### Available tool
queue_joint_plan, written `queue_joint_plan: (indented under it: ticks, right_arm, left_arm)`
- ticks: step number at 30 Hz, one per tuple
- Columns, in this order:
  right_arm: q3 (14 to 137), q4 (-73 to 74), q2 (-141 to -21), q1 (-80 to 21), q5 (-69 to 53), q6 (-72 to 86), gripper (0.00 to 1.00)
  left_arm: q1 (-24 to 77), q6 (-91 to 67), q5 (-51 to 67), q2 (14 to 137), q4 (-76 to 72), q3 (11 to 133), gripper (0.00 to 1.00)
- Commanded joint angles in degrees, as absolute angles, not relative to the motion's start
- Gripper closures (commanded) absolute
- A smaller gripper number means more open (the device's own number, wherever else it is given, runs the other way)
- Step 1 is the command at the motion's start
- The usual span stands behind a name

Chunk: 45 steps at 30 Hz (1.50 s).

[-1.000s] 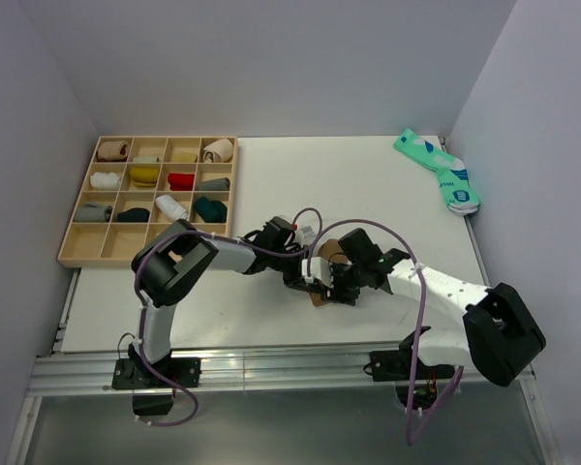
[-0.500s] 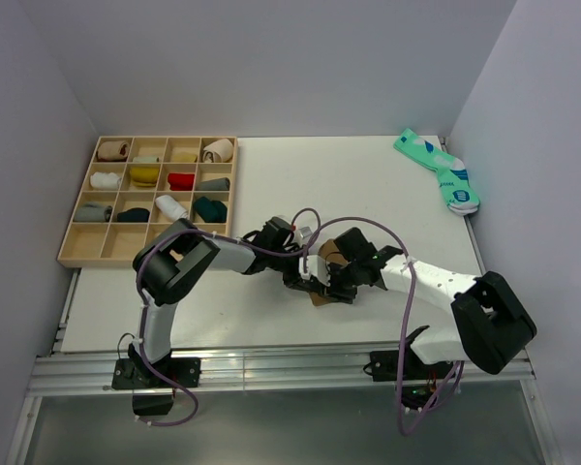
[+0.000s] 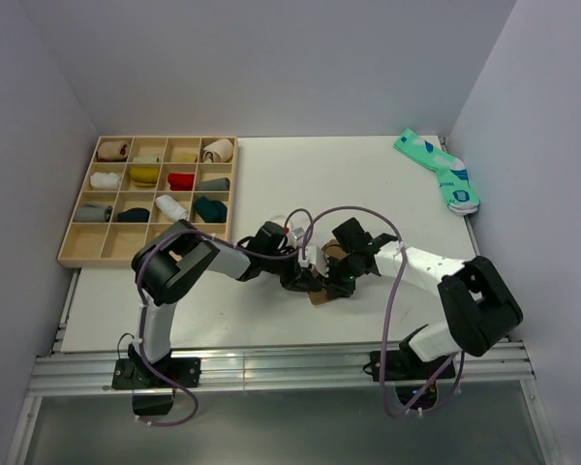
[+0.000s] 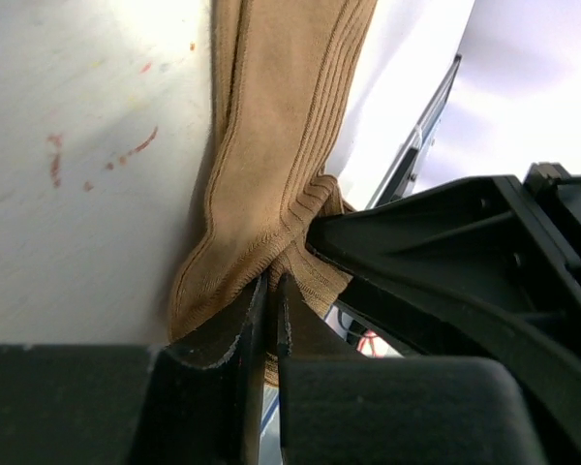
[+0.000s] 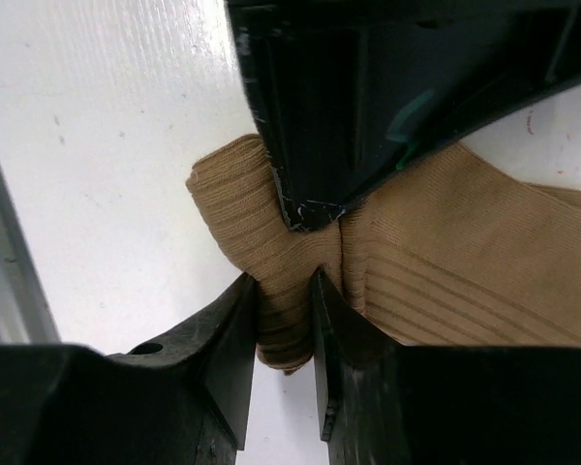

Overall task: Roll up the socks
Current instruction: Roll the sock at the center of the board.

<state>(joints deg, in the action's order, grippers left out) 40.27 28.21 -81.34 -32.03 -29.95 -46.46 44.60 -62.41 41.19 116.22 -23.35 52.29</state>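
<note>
My left jaws are pinched almost closed on a fold of the long tan-brown ribbed fabric sock, which lies on the white worktop just below the middle of the overhead frame. My right jaws clamp a bunched fold of the same sock, close beside the left ones. The teal patterned sock pair lies at the upper right.

tan ribbed sock, lying mostly flat, one end bunched into tight folds; teal pair, unrolled, overlapping, far right corner.
</note>
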Motion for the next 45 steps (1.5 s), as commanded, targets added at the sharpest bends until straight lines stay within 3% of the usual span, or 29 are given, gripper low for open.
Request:
queue_joint_plan:
  ticks: [1,12,26,35,45]
  right_arm:
    - [42.88,34.61,-85.51,-29.63,-34.97,-45.61,0.8]
    - [52.99,44.21,-95.97,-22.24,-39.64,-45.18,0.82]
    - [60.38,47.02,-104.41,-20.3,-34.98,-39.82,0.9]
    - [63.1,47.99,-107.49,-20.13,-32.7,-37.71,0.91]
    - [65.3,50.36,-109.6,-20.22,-32.69,-37.79,0.91]
  left_arm:
    - [44.65,-61.43,32.52,115.84,-20.83,48.87,0.87]
    - [45.61,-64.51,24.35,109.78,-24.96,42.37,0.83]
    - [48.95,-64.78,13.81,101.87,-29.27,37.27,0.8]
    - [51.24,-58.72,5.11,94.66,-25.23,37.0,0.73]
    - [53.17,-42.38,0.26,91.23,-24.16,42.01,0.56]
